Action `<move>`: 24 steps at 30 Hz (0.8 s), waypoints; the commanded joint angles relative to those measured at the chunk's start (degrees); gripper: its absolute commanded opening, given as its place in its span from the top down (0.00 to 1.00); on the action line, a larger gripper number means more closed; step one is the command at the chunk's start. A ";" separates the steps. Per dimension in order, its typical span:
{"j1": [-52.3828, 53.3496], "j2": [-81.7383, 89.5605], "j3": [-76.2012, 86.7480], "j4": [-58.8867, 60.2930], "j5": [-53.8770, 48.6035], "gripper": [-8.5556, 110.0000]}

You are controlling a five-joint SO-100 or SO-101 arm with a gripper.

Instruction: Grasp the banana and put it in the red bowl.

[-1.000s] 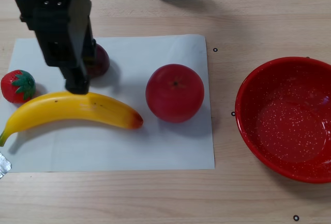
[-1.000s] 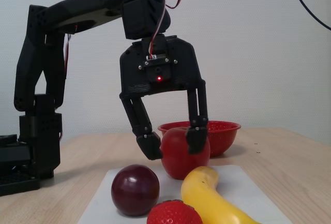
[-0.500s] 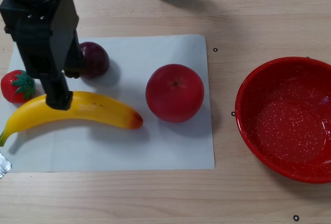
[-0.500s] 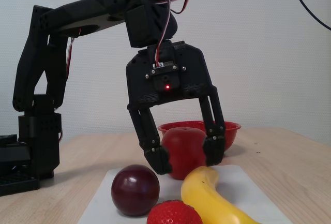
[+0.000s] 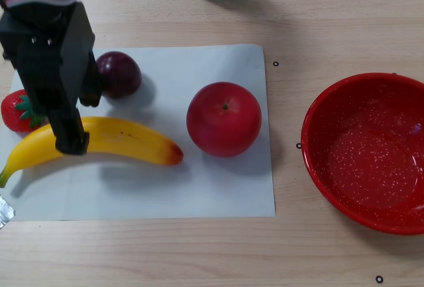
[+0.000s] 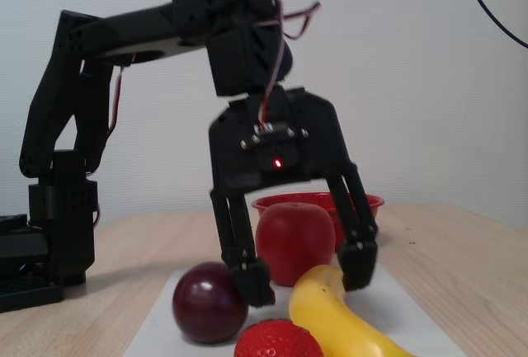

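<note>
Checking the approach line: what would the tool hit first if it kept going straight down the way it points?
Most likely the banana. The open tool points down with its fingers straddling the banana's middle, so the banana lies between them. Depth is unclear; the left finger may brush the plum.

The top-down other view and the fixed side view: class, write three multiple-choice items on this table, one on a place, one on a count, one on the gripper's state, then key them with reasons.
1. Where does the banana lie?
A. in the red bowl
B. on the white paper
C. on the apple

2. How many fruits are in view?
A. two
B. six
C. four

3. How is the gripper set?
A. open, fingers astride the banana
B. shut on the plum
C. out of view

Key: B, it rests on the white paper, with the red bowl empty; C, banana, apple, plum, strawberry; A, the side view shows the fingers spread.
</note>
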 commanded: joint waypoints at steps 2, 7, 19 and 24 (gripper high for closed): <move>-0.35 2.99 -6.42 -0.62 0.62 0.63; 0.26 1.85 -6.94 -0.44 0.35 0.59; 1.49 -1.76 -7.82 -2.55 0.00 0.56; 2.11 -3.25 -8.44 -3.43 -0.18 0.56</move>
